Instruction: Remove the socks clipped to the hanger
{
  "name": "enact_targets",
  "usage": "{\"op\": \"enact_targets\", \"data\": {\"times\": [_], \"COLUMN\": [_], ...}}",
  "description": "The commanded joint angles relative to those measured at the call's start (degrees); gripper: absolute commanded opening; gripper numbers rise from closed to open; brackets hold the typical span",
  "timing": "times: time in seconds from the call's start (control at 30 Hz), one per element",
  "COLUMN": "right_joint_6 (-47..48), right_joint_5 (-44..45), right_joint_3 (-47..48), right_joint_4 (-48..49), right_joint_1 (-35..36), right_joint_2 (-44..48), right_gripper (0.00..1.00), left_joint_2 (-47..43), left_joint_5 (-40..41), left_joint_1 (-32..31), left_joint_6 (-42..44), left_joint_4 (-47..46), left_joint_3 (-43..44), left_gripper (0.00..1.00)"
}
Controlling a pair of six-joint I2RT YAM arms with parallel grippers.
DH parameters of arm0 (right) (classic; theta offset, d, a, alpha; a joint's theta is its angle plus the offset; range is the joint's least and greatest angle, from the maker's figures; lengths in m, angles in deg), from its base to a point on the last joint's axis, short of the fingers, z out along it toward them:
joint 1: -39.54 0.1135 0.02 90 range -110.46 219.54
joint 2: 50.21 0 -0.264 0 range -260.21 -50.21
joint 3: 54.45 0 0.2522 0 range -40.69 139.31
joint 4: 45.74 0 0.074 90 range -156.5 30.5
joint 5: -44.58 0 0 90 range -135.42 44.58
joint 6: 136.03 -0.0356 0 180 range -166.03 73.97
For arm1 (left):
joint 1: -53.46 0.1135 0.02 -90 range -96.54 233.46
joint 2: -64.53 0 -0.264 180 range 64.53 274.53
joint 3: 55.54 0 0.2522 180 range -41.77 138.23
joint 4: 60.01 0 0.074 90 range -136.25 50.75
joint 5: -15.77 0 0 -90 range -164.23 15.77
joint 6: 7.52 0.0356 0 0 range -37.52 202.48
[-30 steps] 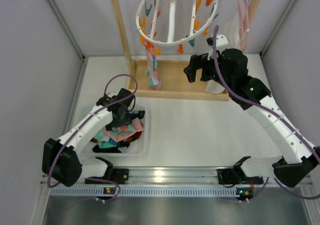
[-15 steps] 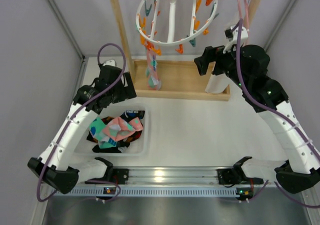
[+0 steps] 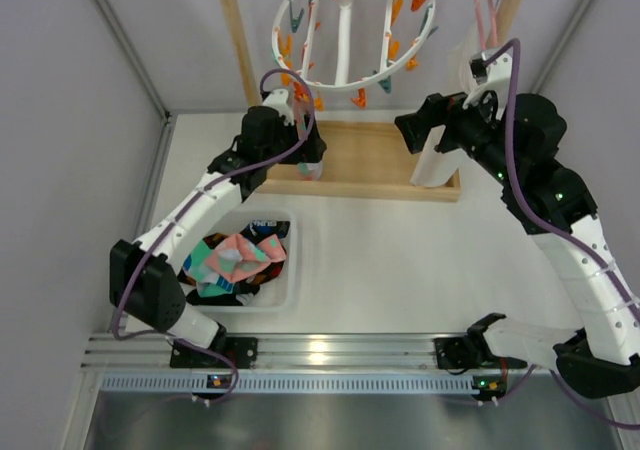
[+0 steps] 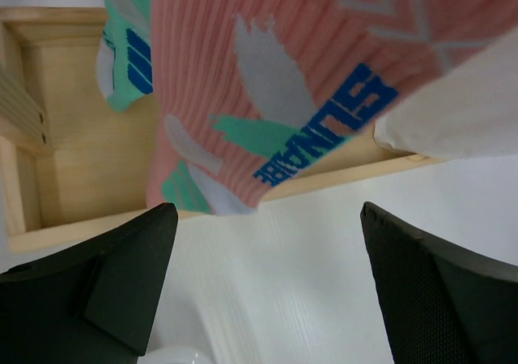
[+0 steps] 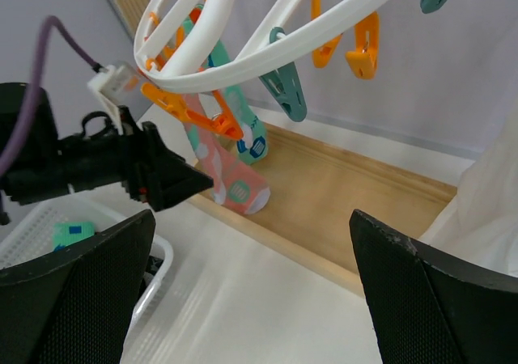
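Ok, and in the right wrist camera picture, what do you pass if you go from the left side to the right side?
left gripper → pink sock → teal peg → orange peg → white garment
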State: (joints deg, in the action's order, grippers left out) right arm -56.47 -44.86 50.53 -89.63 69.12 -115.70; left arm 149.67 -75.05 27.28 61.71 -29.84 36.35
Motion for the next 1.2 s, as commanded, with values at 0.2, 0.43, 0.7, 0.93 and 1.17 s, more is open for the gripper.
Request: {"op": "enact_targets", "data": {"times": [0.2, 0.43, 0.7, 0.93, 1.17], "right_joint_6": [0.7, 2.1, 0.9, -4.3, -6.4], "right_joint_5": [-9.1, -8.7, -8.7, -8.2, -13.1], "right_joint_3": [4.1, 6.5, 9.8, 16.4, 25.7], "right_joint_4": [-3.5, -4.8, -4.5, -5.8, -10.3], "right_joint_1": [-0.8, -0.8, -0.8, -1.6, -3.1], "right_joint_2": [1.8, 1.2, -1.1, -4.4, -9.6], "right_gripper": [0.99, 0.99, 0.99, 0.99, 0.99], "left_joint_2": [7.3, 9.3, 6.1, 7.0, 17.3], "left_joint_5": [0.2, 13.6, 34.4, 52.5, 64.7], "left_joint_1": [0.0, -2.0, -8.4, -23.5, -34.4], "left_joint_6": [3.4, 5.8, 6.4, 13.0, 26.3], "left_joint_4": [-22.0, -23.5, -23.3, -21.5, -18.2], "left_joint_3": [-2.0, -3.3, -3.7, 1.6, 14.8], "left_gripper": [0.94, 0.26, 0.00, 0.00, 0.00]}}
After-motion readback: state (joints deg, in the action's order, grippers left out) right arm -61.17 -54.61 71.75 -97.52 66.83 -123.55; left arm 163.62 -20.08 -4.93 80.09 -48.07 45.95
